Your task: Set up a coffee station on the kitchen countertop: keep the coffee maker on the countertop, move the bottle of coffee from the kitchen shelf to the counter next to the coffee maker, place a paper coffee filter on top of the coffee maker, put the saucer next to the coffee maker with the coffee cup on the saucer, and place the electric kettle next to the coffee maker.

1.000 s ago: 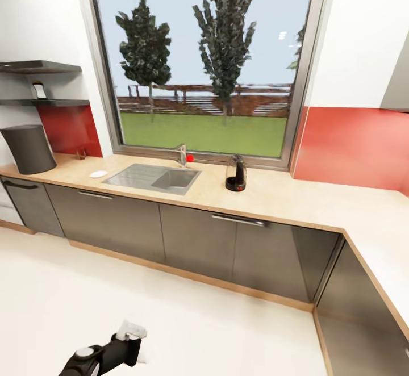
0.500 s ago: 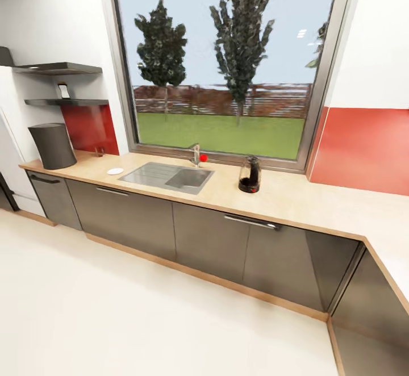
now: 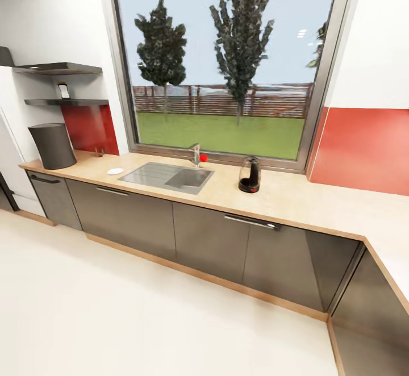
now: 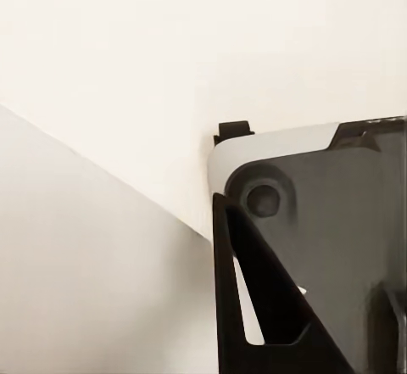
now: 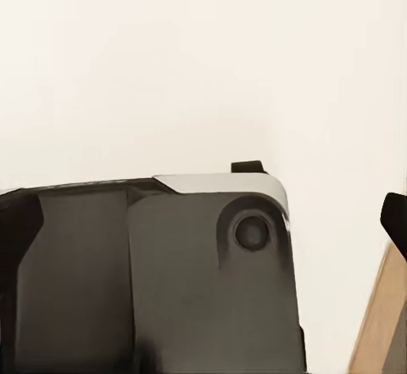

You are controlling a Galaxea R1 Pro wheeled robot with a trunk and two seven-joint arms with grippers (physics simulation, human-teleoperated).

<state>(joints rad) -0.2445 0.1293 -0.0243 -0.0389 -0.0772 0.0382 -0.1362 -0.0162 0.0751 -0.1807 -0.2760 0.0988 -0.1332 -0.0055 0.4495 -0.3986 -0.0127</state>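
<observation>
Table (image 3: 295, 197): long light-wood worktop over grey cabinet fronts, running beneath a large window and turning a corner at the right.
Sink (image 3: 167, 176): steel, inset in the table below the window.
Electric kettle (image 3: 249, 175): upright on the table, just right of the sink, near the window sill.
Saucer (image 3: 115, 171): small white disc on the table, just left of the sink.
Kitchen shelf (image 3: 65, 102): thin black, on the left wall; a small dark, white-labelled item (image 3: 63, 91) stands on it, too small to identify.
Dark cylinder (image 3: 52, 146): stands at the table's left end.
Left tool, right tool: cannot tell whether wide or narrow; the wrist views give dark robot body panels over a pale floor.
</observation>
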